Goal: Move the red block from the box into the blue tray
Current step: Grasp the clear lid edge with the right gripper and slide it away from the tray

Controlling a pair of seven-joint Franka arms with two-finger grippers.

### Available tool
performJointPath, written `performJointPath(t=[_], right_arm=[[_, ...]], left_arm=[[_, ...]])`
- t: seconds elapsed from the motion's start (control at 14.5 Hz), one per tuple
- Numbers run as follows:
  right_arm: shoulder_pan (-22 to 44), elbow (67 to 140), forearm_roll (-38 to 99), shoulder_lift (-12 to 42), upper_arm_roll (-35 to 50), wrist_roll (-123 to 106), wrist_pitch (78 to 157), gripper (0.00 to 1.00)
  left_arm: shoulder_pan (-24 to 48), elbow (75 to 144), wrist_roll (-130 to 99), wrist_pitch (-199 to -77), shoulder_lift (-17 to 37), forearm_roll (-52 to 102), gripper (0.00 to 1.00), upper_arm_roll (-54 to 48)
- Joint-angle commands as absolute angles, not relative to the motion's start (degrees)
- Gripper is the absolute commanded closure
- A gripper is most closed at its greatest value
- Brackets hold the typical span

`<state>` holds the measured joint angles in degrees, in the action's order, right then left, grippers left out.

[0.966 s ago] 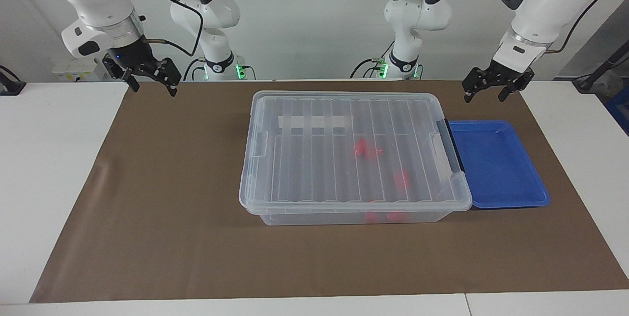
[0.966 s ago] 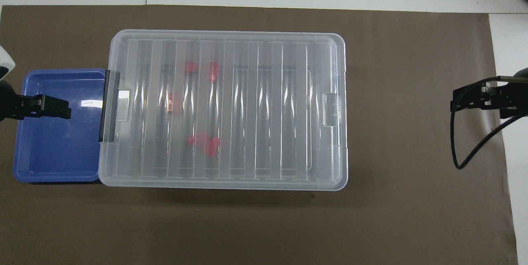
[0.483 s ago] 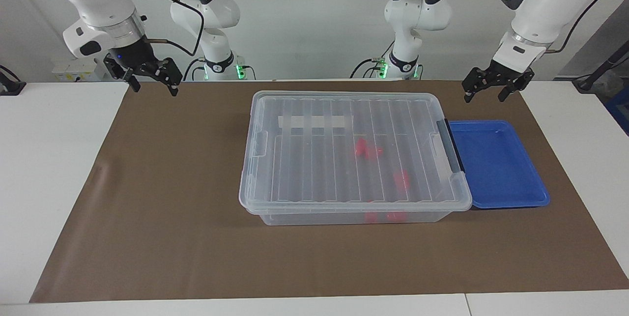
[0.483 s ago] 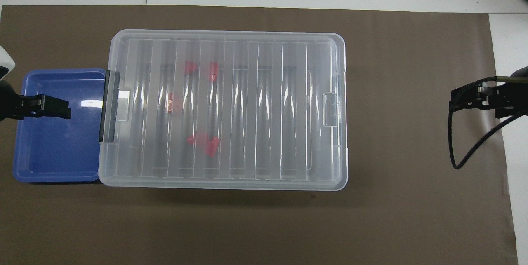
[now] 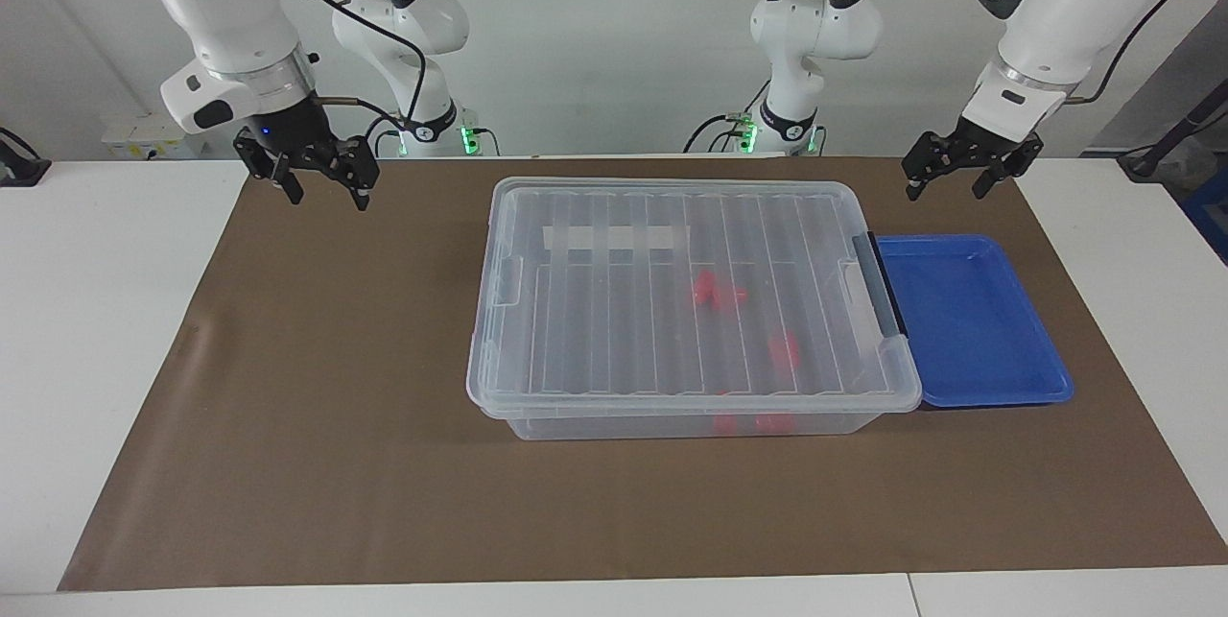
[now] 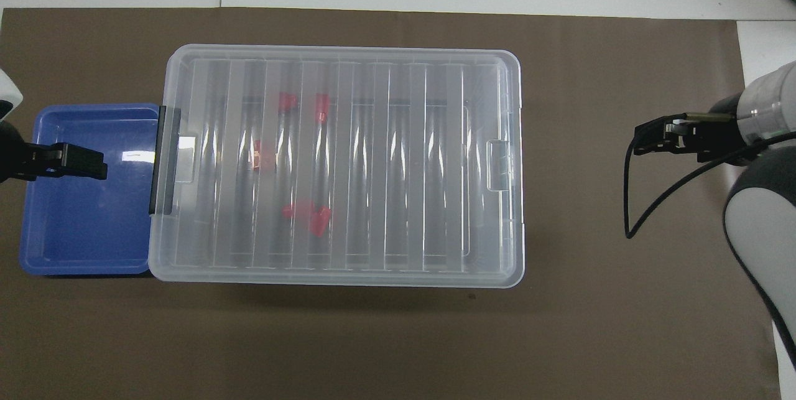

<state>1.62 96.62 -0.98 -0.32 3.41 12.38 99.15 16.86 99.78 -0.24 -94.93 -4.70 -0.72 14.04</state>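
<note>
The box [image 5: 672, 310] is a clear bin with its ribbed lid on, standing mid-mat; it also shows in the overhead view [image 6: 342, 163]. Several red blocks [image 5: 718, 292] lie inside it, seen through the lid [image 6: 308, 213]. The blue tray [image 5: 998, 377] sits empty against the box's black latch [image 5: 878, 286], toward the left arm's end of the table [image 6: 87, 232]. My left gripper [image 5: 945, 187] is open and empty, up in the air over the tray's edge [image 6: 93, 163]. My right gripper [image 5: 328, 200] is open and empty, over the bare mat beside the box [image 6: 647, 139].
A brown mat [image 5: 336, 425] covers the table under everything. A whitish strip [image 5: 614, 238] shows through the box lid. A black cable [image 6: 631, 201] hangs from the right wrist.
My right gripper has moved over the mat toward the box and a little lower. The left arm, the box and the tray have not moved.
</note>
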Motion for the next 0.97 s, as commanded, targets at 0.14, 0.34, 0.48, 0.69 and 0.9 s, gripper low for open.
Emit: performJointPath(t=[0.14, 0.34, 0.48, 0.69, 0.9], right_arm=[[5.80, 102.83, -0.53, 0.34, 3.78, 18.45, 108.71, 0.07], [7.12, 104.94, -0.53, 1.14, 3.78, 19.16, 112.58, 0.07], [9.30, 104.94, -0.53, 2.37, 3.78, 19.42, 113.55, 0.07], [11.86, 104.94, -0.53, 4.39, 3.78, 22.40, 115.92, 0.07], [13.36, 105.55, -0.53, 5.71, 3.78, 23.29, 117.33, 0.05]], left_arm=[[16.96, 100.37, -0.79, -94.92, -5.71, -0.26, 0.00, 14.33], [16.96, 100.37, -0.79, -94.92, -5.71, -0.26, 0.00, 14.33], [16.96, 100.37, -0.79, -94.92, -5.71, -0.26, 0.00, 14.33], [16.96, 100.37, -0.79, -94.92, -5.71, -0.26, 0.00, 14.33], [16.96, 100.37, -0.79, -94.92, -5.71, -0.26, 0.00, 14.33]])
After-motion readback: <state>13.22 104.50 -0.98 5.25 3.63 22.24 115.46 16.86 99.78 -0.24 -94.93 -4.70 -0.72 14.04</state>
